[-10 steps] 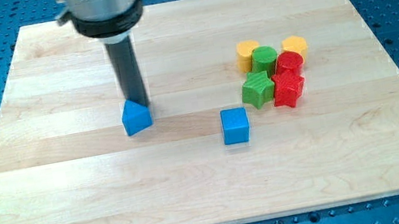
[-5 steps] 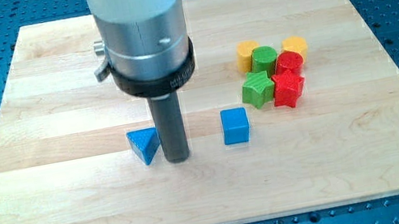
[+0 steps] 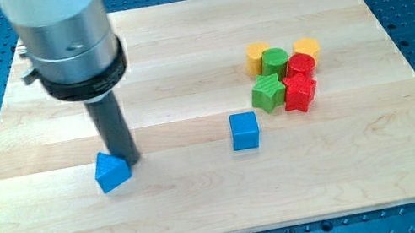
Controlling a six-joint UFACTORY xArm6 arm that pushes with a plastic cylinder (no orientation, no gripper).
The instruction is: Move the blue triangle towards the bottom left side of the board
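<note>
The blue triangle [image 3: 112,170] is found on the wooden board [image 3: 207,211], left of centre and nearer the board's bottom edge than its top. My tip [image 3: 128,161] is set down just beside the triangle's upper right side, apparently in contact; being a plain rod, nothing is gripped. A blue cube [image 3: 244,130] is seen well apart, towards the view's right. Right of centre, a tight cluster is noted: two yellow cylinders [image 3: 258,57] [image 3: 307,48], a green cylinder [image 3: 275,60], a green star [image 3: 267,92], a red cylinder [image 3: 300,66] and a red star [image 3: 300,93].
</note>
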